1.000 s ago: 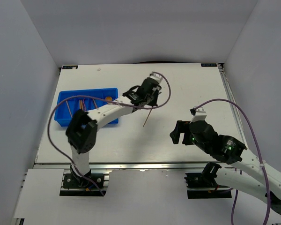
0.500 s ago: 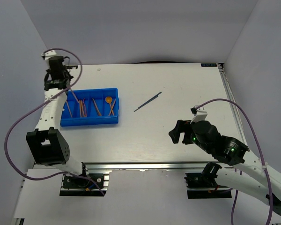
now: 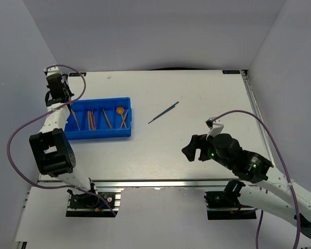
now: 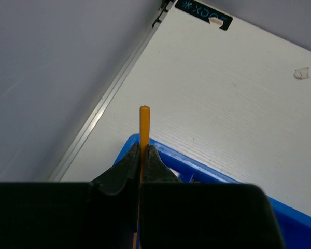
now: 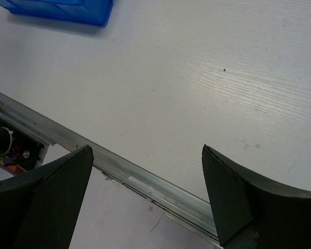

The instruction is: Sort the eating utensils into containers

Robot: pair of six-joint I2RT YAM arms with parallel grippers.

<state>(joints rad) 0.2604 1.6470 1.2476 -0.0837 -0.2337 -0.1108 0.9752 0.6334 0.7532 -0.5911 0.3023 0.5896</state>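
**Left claw parked over the tray with an orange stick**

The left claw [image 4: 143, 151] is pinched narrow on an orange stick [image 4: 144, 124], right over the far-left corner of the blue tray [image 3: 98, 135]. The stick's tip pokes out past the fingers, over the tray's rim. I'd call this the drop-off step. The next move is probably to line the stick up with the leftmost compartment, lower it and let go, so it lands lengthwise and not across a ridge.

The tray already has a few orange sticks [image 3: 90, 119] and an orange spoon [image 3: 121, 110] in its slots. One dark utensil [image 3: 163, 112] lies alone on the worktop [image 3: 207, 93], well apart from the tray, so that's likely next up.

The right claw [image 3: 193, 149] hangs wide open near the front edge, holding nothing. Nothing blocks the drop, though the side wall is close by on the left.
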